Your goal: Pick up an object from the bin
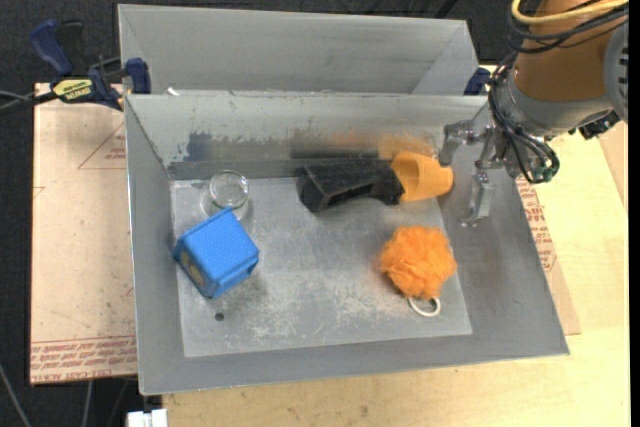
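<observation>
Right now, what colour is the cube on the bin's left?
The cube is blue, per camera view.

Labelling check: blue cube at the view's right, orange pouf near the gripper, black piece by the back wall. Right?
One slip: the blue cube lies at the left of the camera view, beside the clear cup, not at the right. The rest holds: orange pouf near the gripper, black piece by the back wall.
</observation>
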`<state>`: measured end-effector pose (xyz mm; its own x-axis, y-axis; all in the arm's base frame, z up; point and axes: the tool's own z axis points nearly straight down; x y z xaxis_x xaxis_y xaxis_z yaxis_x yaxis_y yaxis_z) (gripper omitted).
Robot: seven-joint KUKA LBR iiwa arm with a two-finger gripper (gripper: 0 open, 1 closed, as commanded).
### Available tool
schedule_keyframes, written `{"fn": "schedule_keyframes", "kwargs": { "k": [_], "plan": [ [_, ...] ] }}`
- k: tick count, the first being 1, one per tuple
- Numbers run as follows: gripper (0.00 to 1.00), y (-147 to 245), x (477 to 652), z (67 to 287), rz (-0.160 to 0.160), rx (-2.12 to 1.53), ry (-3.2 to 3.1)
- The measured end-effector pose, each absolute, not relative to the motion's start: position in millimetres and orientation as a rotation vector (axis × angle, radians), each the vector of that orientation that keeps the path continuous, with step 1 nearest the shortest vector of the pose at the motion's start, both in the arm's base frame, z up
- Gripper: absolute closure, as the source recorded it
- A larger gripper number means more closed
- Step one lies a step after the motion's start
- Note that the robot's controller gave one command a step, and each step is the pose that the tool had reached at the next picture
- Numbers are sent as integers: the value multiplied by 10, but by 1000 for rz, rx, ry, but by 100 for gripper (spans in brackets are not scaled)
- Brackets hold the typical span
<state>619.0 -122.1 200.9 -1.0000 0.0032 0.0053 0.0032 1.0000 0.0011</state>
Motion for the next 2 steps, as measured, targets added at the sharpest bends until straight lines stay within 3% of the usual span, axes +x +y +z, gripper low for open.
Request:
{"fn": "schedule_keyframes", "kwargs": {
  "k": [1,2],
  "plan": [
    [0,-1217,6206,2058,0,-2,-3144],
    [0,-1064,5667,1729,-1,-21,-3144]
  ]
}}
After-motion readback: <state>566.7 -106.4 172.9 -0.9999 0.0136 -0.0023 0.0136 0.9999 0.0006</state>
